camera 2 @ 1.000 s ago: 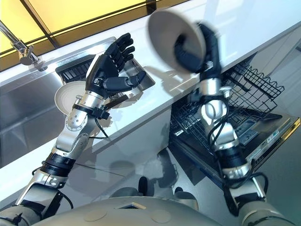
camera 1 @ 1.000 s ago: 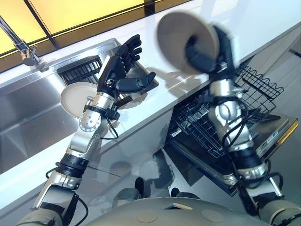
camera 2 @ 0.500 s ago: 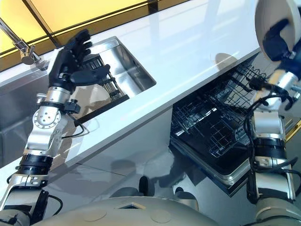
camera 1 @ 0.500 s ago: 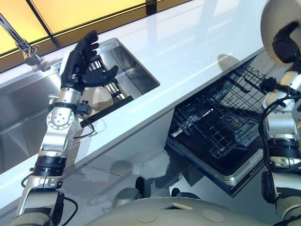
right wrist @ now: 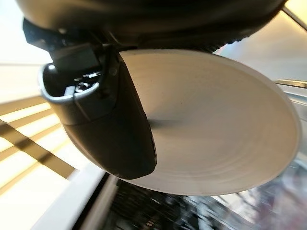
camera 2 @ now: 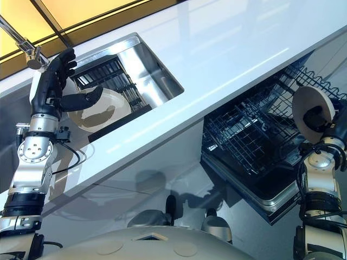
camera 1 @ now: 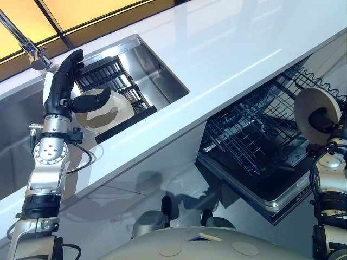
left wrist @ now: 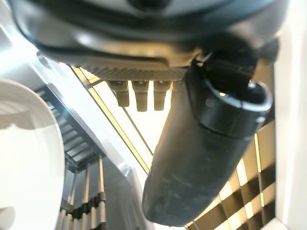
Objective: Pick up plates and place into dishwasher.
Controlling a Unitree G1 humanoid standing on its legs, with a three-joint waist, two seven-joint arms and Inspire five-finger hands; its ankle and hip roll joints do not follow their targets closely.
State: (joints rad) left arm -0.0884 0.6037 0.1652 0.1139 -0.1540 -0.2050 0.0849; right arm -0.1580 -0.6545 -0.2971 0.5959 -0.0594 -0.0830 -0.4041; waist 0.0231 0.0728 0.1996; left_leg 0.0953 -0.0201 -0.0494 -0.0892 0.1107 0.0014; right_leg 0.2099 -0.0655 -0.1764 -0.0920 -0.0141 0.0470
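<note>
Right hand (camera 1: 326, 119) pinches a beige plate (camera 1: 313, 111), thumb across its face and fingers behind the rim; the right wrist view confirms the thumb pressed on the plate. One second ago this plate was high over the white counter (camera 1: 227, 49); half a second ago it was near the view's upper right corner; now it has dropped to hang on edge just above the open dishwasher's wire rack (camera 1: 255, 138). Not yet seated between the tines.

Left hand (camera 1: 60, 86) has swung across the sink (camera 1: 157, 70) toward the faucet, fingers straight and spread, thumb out, holding nothing. It hovers beside a second plate (camera 1: 105, 108) leaning in the dark drying rack (camera 1: 108, 76) inside the basin.

Judgement: transfer of the first plate is nearly done; lowering into a slot remains. The left hand looks staged for the next pickup.
</note>
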